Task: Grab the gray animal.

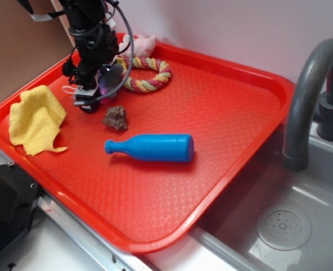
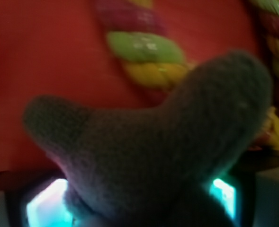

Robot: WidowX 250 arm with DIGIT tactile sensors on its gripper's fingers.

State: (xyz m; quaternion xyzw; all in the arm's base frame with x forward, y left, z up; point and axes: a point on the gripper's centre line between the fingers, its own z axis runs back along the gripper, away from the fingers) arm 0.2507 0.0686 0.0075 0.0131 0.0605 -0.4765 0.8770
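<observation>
1. Exterior view: the gripper (image 1: pixel 93 93) pinches the gray animal (image 1: pixel 111 81) over the red tray (image 1: pixel 234 107). A rope ring (image 1: pixel 146 73) lies just behind it, a brown lump (image 1: pixel 116 117) just in front.
2. Wrist view: the gray animal (image 2: pixel 167 156) fills the space between the fingers, the rope ring (image 2: pixel 144 52) beyond.

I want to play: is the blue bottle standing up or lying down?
Lying down. The blue bottle rests on its side on the red tray.

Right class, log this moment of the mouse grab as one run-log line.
phase: grasp | gripper: shut on mouse | location: tray back-left, beside rope ring | bottle: untouched
</observation>
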